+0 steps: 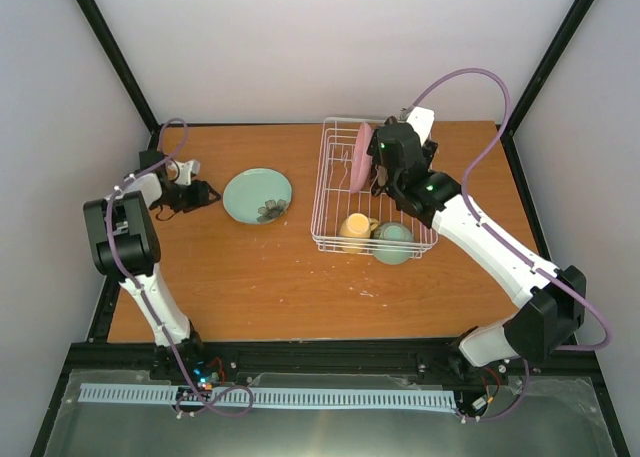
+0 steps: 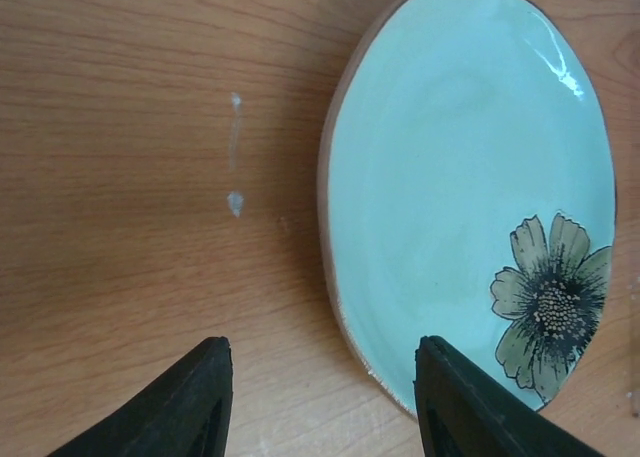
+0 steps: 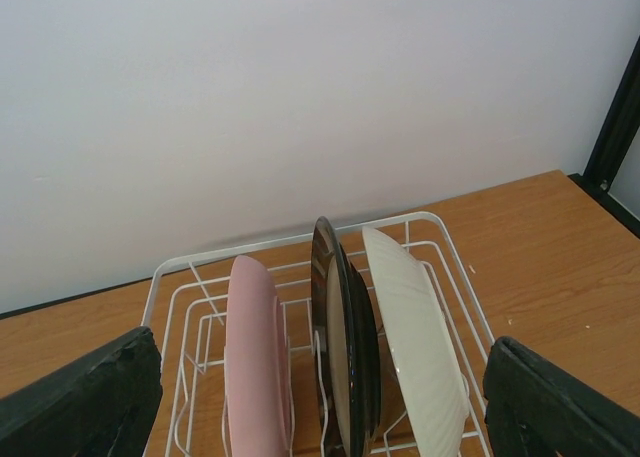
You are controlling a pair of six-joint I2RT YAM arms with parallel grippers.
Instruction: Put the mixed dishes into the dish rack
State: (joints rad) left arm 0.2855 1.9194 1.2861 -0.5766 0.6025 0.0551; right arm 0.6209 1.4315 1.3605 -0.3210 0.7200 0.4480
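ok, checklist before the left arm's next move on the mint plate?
1. Mint plate lies flat on the table, nothing on it: ok.
2. Left pincer open, plate's near rim between its fingers: ok.
3. Fingers touching the rim: cannot tell.
4. Dish rack has free space left of the pink plate: ok.
5. Right pincer clear of the rack: not ok, it hangs open right over it.

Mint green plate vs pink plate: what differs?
Pose: the mint green plate lies flat on the table; the pink plate stands on edge. Place: the mint green plate sits left of the dish rack, the pink plate inside it. Look: the mint green plate carries a flower print; the pink plate looks plain. Both are round.
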